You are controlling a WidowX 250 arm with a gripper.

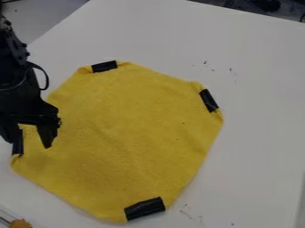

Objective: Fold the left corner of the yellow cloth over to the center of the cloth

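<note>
Find a black gripper (28, 138) at the left edge of a yellow cloth (131, 124), fingers spread apart and gripping nothing. Cannot tell whether touching the fabric or the left black strip (18, 142) close by. Spread mostly flat on the white tabletop (256, 133), with four corners bound in black strips, probably to gather loose fabric into firmer spots for holding. Note also an orange-brown object (19, 223) at lower left, apart from the cloth, purpose unclear.

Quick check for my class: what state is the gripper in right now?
Gripper: open, its fingers apart with nothing clamped between them, at the picture-left edge of the yellow cloth.
</note>
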